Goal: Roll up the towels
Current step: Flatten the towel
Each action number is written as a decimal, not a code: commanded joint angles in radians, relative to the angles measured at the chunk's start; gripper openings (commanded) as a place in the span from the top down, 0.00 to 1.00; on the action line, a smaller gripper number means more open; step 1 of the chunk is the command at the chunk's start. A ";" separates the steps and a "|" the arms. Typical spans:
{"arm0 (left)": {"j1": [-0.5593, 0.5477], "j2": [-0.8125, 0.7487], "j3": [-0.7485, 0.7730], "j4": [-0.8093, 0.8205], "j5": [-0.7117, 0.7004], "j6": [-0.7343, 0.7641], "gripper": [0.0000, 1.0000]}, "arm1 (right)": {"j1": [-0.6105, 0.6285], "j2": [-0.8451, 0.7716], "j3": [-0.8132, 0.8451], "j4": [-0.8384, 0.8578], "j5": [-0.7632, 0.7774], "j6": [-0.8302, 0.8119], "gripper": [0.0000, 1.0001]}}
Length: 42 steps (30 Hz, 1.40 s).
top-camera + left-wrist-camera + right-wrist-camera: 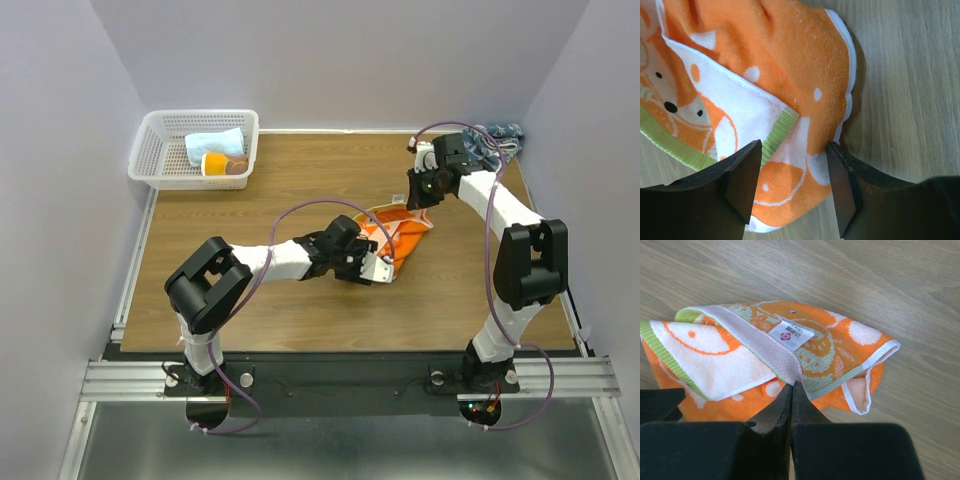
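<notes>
The white and orange cartoon towel (402,235) with a green edge lies crumpled and partly folded mid-table. My left gripper (372,265) is open at its near end; in the left wrist view the towel (790,65) has its corner between the spread jaws of this gripper (793,150). My right gripper (418,202) is at the towel's far corner. In the right wrist view it (792,386) is shut, its tips pinching the towel's (740,355) white hem near the label. The dark-blue-and-white towel (497,135) lies bunched at the back right corner.
A white mesh basket (143,152) stands at the back left, holding a light blue cloth (215,145) and an orange item (215,164). Walls enclose the table on the left, back and right. Cables loop over both arms.
</notes>
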State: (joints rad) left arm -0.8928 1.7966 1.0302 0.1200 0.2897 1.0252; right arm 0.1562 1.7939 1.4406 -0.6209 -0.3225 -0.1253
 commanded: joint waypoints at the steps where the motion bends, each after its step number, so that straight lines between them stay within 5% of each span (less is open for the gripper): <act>1: -0.003 -0.068 0.079 -0.032 0.058 0.026 0.37 | -0.012 0.007 0.053 0.006 -0.018 0.007 0.99; 13: 0.043 -0.054 0.244 -0.235 0.235 0.024 0.34 | -0.032 0.042 0.087 0.006 -0.004 0.009 0.99; 33: 0.051 0.113 0.248 -0.180 0.121 0.111 0.29 | -0.047 0.090 0.116 0.006 -0.023 0.010 0.99; 42: 0.052 0.144 0.246 -0.171 0.118 0.133 0.36 | -0.057 0.104 0.126 0.003 -0.024 0.010 0.99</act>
State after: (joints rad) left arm -0.8364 1.9545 1.2713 -0.0669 0.4023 1.1370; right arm 0.1120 1.8935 1.5105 -0.6220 -0.3336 -0.1219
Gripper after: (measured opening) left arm 0.639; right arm 0.012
